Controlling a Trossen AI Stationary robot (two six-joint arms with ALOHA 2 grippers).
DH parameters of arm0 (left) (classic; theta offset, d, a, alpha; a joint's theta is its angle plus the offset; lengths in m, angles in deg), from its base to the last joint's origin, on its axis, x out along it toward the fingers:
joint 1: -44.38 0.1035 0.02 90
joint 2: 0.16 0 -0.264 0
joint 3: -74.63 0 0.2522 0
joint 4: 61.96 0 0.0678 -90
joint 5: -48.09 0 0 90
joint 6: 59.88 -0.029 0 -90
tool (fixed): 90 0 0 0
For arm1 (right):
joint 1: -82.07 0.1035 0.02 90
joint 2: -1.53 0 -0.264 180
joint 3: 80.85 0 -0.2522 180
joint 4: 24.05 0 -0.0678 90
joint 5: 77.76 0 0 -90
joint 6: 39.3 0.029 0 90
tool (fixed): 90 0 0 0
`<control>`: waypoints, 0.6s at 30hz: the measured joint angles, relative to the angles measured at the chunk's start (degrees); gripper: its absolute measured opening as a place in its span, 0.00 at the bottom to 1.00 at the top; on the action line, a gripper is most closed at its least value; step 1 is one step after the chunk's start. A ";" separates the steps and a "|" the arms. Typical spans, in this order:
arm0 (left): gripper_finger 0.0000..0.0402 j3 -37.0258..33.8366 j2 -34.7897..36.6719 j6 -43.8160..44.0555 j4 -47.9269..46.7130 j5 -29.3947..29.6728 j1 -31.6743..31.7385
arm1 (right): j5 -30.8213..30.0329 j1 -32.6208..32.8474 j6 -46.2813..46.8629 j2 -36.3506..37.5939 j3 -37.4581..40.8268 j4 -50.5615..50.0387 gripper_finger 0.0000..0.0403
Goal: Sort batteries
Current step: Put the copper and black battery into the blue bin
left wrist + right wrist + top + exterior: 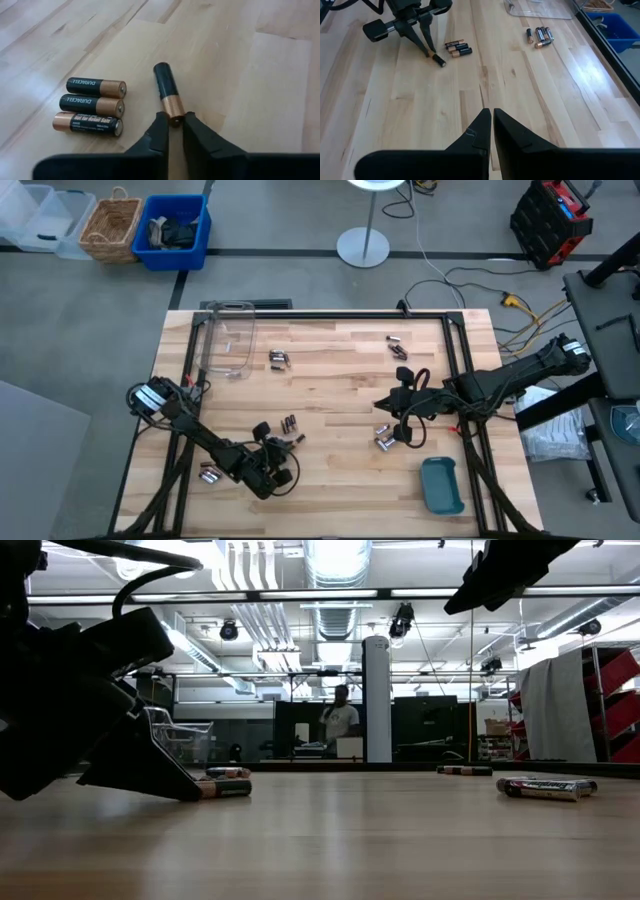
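Left claw (172, 131) sits low on the worktop (330, 390) about midway from front to back, fingers nearly closed and pinching the coppery end of a single battery (168, 93), whose long axis runs straight away from the claw, dark end farthest. Just beside it, three batteries (91, 105) lie parallel, crosswise to that one. Right claw (492, 118) hovers above bare wood, fingers closed on nothing. The high view shows the teal tray (441, 485) and, farther back, the clear box (228, 340)
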 joint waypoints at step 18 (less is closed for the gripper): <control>0.00 3.19 -0.28 -5.44 -1.07 -1.34 0.00 | -2.18 -1.06 3.93 -0.90 0.43 0.07 0.03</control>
